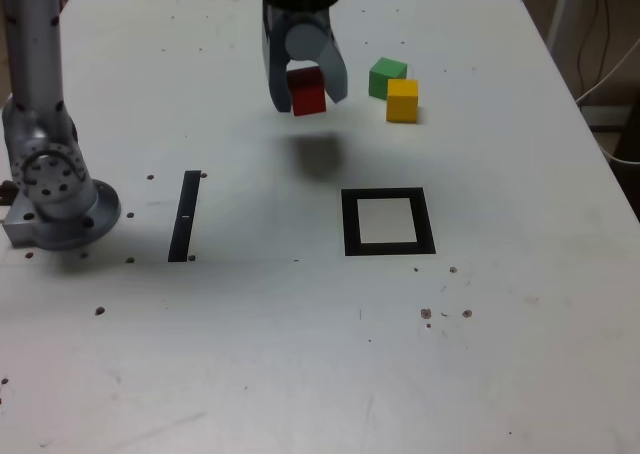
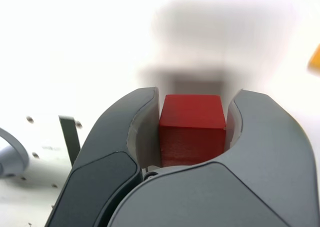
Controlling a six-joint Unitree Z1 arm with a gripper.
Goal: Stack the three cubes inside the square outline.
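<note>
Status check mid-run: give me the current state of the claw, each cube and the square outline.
claw: shut on the red cube, raised off the table
red cube: held, airborne
green cube: on the table, touching the yellow cube
yellow cube: on the table, unstacked
square outline: empty

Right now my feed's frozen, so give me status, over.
Gripper shut on red cube, airborne. Square outline empty. Green cube, yellow cube waiting. Path clear.
</note>
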